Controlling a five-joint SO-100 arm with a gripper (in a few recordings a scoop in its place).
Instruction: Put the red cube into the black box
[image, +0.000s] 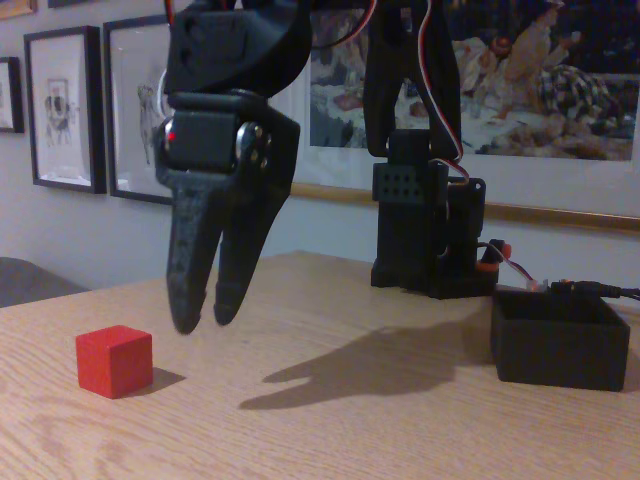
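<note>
The red cube (114, 360) rests on the wooden table at the left of the fixed view. My black gripper (203, 322) hangs above the table just right of the cube and a little above it, fingers pointing down. Its tips stand a small gap apart with nothing between them. The black box (558, 338), open-topped, sits on the table at the far right, well away from the cube and the gripper.
The arm's black base block (428, 230) with wires stands behind the box at the table's far edge. Framed pictures hang on the wall behind. Bare wooden table (330, 420) lies between cube and box.
</note>
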